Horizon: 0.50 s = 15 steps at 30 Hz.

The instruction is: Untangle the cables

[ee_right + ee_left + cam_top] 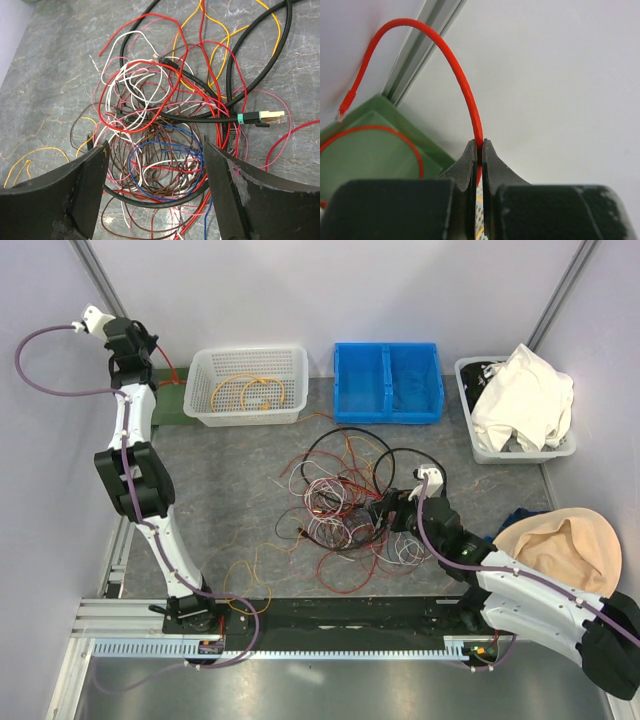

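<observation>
Left gripper (478,149) clamped on a red wire (466,87) near green tray (365,155), right gripper (156,152) spread wide above tangled cables (150,120) on table (50,75)

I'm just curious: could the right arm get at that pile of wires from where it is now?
Probably yes. The right gripper is open right over the wires, and nothing seems to lie between them.

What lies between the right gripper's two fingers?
Right wrist view: a tangle of thin red, white, blue and brown cables, framed by the open right gripper.
</observation>
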Available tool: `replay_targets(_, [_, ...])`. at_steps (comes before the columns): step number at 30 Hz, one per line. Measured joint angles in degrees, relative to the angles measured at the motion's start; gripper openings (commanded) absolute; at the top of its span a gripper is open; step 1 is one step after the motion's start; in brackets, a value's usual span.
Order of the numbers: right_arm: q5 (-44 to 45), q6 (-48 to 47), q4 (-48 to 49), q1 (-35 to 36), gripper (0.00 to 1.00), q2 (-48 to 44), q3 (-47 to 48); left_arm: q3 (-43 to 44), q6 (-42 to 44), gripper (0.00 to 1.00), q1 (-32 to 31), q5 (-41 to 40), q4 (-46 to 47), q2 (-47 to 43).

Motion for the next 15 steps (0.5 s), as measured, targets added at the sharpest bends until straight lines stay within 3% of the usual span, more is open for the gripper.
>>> replay_targets(15, [-0.3,0.1,2.5,-0.8,0.83,5.4,0.0,-3.2,0.2,0.02,0.0,-0.8,6.9,9.1])
